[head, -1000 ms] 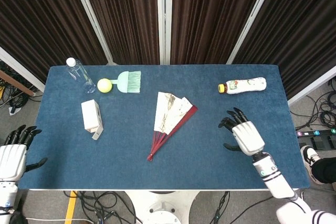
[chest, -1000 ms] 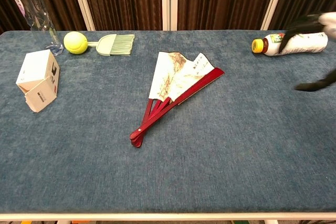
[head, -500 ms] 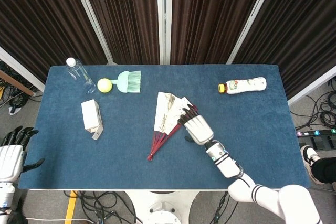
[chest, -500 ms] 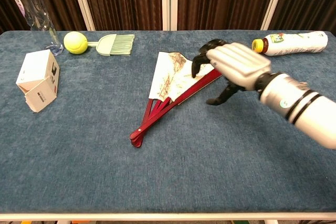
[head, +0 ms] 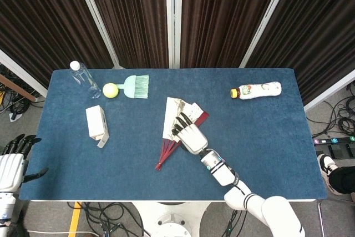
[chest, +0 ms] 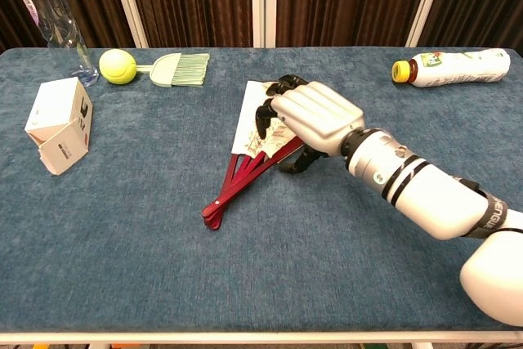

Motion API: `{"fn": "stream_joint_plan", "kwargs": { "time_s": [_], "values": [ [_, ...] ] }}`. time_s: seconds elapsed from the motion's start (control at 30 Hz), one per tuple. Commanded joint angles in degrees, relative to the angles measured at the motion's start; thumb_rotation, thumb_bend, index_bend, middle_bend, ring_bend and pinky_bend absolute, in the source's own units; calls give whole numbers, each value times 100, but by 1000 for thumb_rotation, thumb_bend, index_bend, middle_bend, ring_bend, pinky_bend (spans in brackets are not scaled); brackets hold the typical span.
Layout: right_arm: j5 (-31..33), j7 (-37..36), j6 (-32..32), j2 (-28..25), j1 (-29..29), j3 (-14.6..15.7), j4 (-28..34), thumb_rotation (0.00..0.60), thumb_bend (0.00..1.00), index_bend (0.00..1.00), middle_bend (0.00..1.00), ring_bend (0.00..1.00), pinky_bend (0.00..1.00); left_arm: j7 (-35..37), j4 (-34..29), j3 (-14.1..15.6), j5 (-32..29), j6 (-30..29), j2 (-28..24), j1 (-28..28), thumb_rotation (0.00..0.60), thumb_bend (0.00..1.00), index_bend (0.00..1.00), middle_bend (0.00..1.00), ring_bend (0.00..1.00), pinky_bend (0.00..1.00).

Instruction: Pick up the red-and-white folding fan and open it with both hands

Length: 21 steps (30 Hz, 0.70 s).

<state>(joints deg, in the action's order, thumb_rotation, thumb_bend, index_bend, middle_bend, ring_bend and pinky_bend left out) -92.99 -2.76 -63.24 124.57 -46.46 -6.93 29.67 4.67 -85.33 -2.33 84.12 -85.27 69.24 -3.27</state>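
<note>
Right hand [chest: 315, 118] lying palm-down over the partly spread red-and-white paper folding fan [chest: 245, 161] on the blue cloth table [chest: 122, 243].
Its fingers are arching, holding nothing visibly; the fan's red ribs are trailing toward 7 o'clock from it.

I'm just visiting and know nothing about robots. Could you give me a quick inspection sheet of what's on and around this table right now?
Surface: blue table, cloth-like top.
Job's things: folding fan, partly spread, lying flat.
Clutter: clear bottle, yellow ball, green brush, white box, white drink bottle on its side.
Hands: right hand over the fan, fingers on its paper; whether it grips is unclear. Left hand off the table's edge, fingers spread, holding nothing.
Cables: cables on the floor.
Surroundings: dark curtains behind.
</note>
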Motion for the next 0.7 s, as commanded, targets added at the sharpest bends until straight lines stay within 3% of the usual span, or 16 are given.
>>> {"fn": "stream_joint_plan", "kwargs": {
  "time_s": [0.03, 0.2, 0.47, 0.7],
  "values": [
    [-8, -65, 5, 192, -108, 54, -287, 600, 91, 445, 353, 118, 46, 55, 24, 8, -7, 15, -3, 9, 600, 6, 216, 153, 80, 146],
    [-7, -98, 1, 384, -188, 118, -662, 600, 117, 450, 358, 125, 46, 137, 64, 4, -24, 15, 14, 22, 600, 5, 216, 153, 80, 146],
    [7, -261, 20, 480, -321, 194, -1031, 600, 300, 472, 372, 142, 47, 194, 107, -15, -20, 10, 31, 16, 600, 2, 216, 153, 80, 146],
    [91, -388, -63, 444, -385, 161, -1127, 600, 309, 473, 370, 142, 47, 177, 98, -28, -36, 32, 33, 4, 600, 3, 216, 153, 80, 146]
  ]
}}
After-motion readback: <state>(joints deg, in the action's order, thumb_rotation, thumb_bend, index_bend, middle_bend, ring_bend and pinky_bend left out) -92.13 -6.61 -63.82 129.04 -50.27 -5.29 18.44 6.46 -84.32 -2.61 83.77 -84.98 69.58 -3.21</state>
